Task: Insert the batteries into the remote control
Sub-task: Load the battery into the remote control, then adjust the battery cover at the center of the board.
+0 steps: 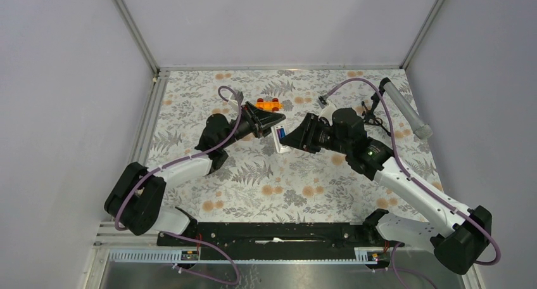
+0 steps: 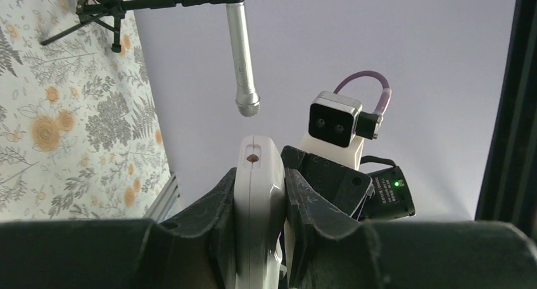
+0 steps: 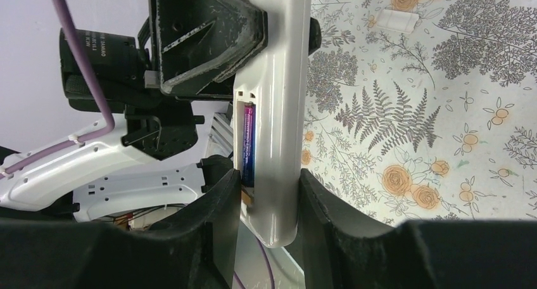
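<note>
**Fig.** Battery loading at mid-table, read from the near edge outward.

**Near:** both arm bases sit at the table's near edge. The floral-print table cover (image 1: 253, 187) stretches beyond them.

**Centre:** the left gripper (image 2: 258, 191) has its jaws clamped across the slim white plastic remote control (image 3: 282, 99), prob. lifted off the cover. The right gripper (image 3: 269, 203) straddles the remote's free end, one finger on the bay side and the other on the opp. face. It presses on the remote.

Two cylindrical batteries (image 3: 247, 143), one purple and one blue, lie side by side in the recessed bay, parallel to the remote's long axis. A reddish tip is next to the right gripper's bay-side finger.

**Orientation:** in the top view the long axis runs approx. far-to-near, w/ the near end swung slightly right. Tilt out of the table plane can't be judged.

**Handling (est.):** the remote looks light and rigid, and its glossy shell is likely slippery. Best held across the body, clear of the open bay. Each battery looks hard, light and apt to roll, so push on its mid-body to seat it, and expect the contacts to push back.

**Far:** a small white flat piece (image 3: 398, 19), poss. the bay lid, lies on the cover. An orange toy car (image 1: 268, 104) sits just beyond the left gripper. A grey metal tube (image 1: 405, 110) on a black tripod (image 2: 95, 10) stands at the far right.
</note>
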### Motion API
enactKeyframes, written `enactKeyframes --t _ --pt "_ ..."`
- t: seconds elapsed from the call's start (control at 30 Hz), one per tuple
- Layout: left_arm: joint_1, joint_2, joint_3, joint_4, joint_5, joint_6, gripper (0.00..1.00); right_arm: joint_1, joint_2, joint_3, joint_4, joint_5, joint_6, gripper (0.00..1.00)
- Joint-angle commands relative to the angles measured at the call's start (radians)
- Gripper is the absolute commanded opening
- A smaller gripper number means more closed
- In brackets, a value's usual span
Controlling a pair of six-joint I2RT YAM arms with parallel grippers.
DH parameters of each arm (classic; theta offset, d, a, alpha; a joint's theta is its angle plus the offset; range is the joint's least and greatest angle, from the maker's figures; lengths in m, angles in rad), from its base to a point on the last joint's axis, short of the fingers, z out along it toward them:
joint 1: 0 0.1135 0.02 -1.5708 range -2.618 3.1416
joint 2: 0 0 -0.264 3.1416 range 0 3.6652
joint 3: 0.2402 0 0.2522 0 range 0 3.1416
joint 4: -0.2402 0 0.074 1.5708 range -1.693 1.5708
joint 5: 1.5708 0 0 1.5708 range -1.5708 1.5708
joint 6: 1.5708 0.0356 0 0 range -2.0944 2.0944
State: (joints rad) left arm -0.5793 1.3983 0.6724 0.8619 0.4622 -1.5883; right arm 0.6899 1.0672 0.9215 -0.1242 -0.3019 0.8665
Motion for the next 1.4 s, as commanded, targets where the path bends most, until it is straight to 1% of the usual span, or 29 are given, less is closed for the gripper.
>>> enactKeyframes --t 0.0,0.1,0.17,0.2,0.23,0.3,0.33,0.4,0.47,0.53,0.63,0.77,0.8,0.83,0.9,0.93,1.0,1.1,1.2,1.3,1.37 --pt "-0.041 -0.068 0.085 0.06 0.064 0.012 0.0 0.006 0.058 0.013 -0.007 0.05 -0.034 0.37" --pt "-0.04 -0.083 0.09 0.022 0.071 0.057 0.0 0.007 0.066 0.01 -0.004 0.059 -0.034 0.37" --pt "-0.04 -0.104 0.099 -0.035 0.073 0.114 0.0 0.006 0.066 0.008 0.002 0.053 -0.034 0.38" --pt "-0.039 -0.115 0.105 -0.072 0.072 0.156 0.0 0.006 0.064 0.008 0.005 0.048 -0.035 0.42" --pt "-0.039 -0.134 0.113 -0.117 0.069 0.204 0.0 0.006 0.051 0.002 0.021 0.037 -0.038 0.48" --pt "-0.035 -0.164 0.125 -0.205 0.059 0.307 0.0 0.006 0.009 -0.033 0.094 0.007 -0.047 0.64" --pt "-0.032 -0.179 0.136 -0.259 0.058 0.37 0.0 0.006 -0.018 -0.052 0.15 -0.004 -0.053 0.7" --pt "-0.024 -0.208 0.168 -0.383 0.047 0.53 0.0 0.005 -0.066 -0.088 0.238 -0.028 -0.075 0.79" --pt "-0.008 -0.238 0.199 -0.496 0.048 0.666 0.0 0.005 -0.099 -0.104 0.287 -0.049 -0.101 0.85" --pt "0.023 -0.275 0.218 -0.591 0.054 0.791 0.0 0.005 -0.115 -0.098 0.282 -0.053 -0.131 0.87" --pt "0.077 -0.337 0.222 -0.673 0.064 0.911 0.0 0.004 -0.115 -0.068 0.244 -0.046 -0.179 0.9" --pt "0.142 -0.409 0.23 -0.806 0.03 1.003 0.0 0.005 -0.133 -0.088 0.286 0.013 -0.204 0.92" --pt "0.155 -0.427 0.23 -0.831 0.014 1.017 0.0 0.004 -0.135 -0.1 0.303 0.041 -0.214 0.94" --pt "0.168 -0.447 0.228 -0.853 -0.016 1.025 0.0 0.005 -0.136 -0.115 0.319 0.063 -0.227 0.99" --pt "0.189 -0.489 0.221 -0.898 -0.074 1.04 0.0 0.005 -0.105 -0.154 0.363 0.08 -0.24 1.0" --pt "0.198 -0.518 0.218 -0.92 -0.121 1.044 0.0 0.004 -0.05 -0.157 0.371 0.065 -0.246 1.0" --pt "0.207 -0.557 0.212 -0.964 -0.221 1.046 0.0 0.005 0.057 -0.135 0.357 0.035 -0.25 0.95" --pt "0.217 -0.6 0.213 -1.015 -0.324 1.047 0.0 0.006 0.22 -0.095 0.332 0.024 -0.267 0.87" --pt "0.219 -0.64 0.226 -1.071 -0.415 1.066 0.0 0.009 0.349 -0.061 0.371 -0.002 -0.298 0.81" --pt "0.22 -0.68 0.234 -1.111 -0.514 1.077 0.0 0.026 0.459 -0.031 0.439 -0.005 -0.353 0.81" --pt "0.22 -0.702 0.23 -1.123 -0.551 1.079 0.0 0.047 0.551 0.028 0.43 0.016 -0.432 0.84"
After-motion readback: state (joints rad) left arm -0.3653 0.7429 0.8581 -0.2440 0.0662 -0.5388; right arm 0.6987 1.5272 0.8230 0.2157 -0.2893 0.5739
